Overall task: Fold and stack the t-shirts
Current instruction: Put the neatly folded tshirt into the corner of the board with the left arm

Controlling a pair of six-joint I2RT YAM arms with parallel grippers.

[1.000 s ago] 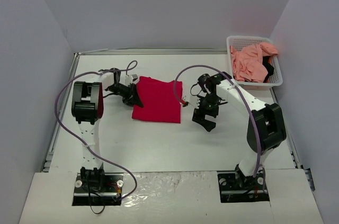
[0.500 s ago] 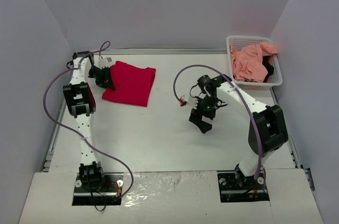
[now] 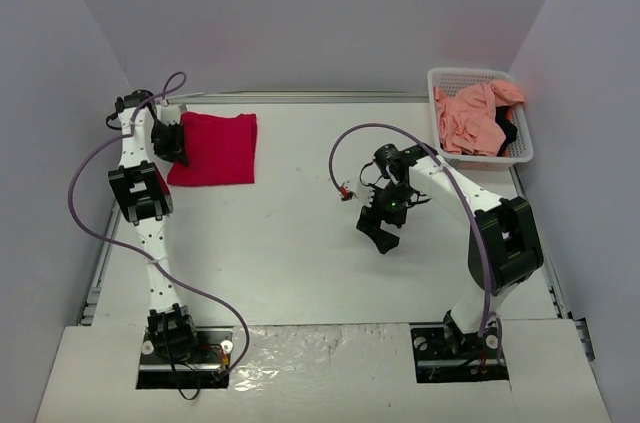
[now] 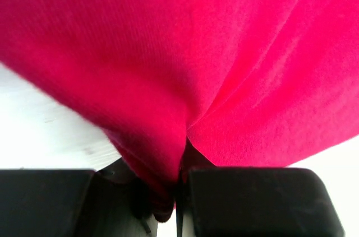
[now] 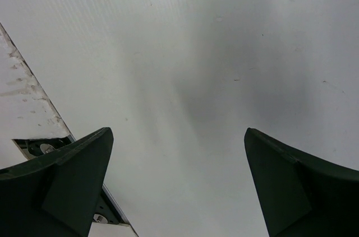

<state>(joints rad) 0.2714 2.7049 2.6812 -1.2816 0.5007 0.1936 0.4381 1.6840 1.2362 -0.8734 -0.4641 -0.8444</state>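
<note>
The left gripper (image 3: 172,141) was clamped on the nine o'clock edge of the folded red shirt (image 3: 215,148), with cloth bunched between its jaws. This was probably to park the shirt at the table's (image 3: 300,263) ten o'clock corner as the stack's base. The right gripper (image 3: 383,231) hung wide and empty near centre, seemingly free for the pink shirt (image 3: 468,118), heaped with a black garment (image 3: 508,131) in the basket (image 3: 470,72) at two o'clock. No label or writing could be read.
</note>
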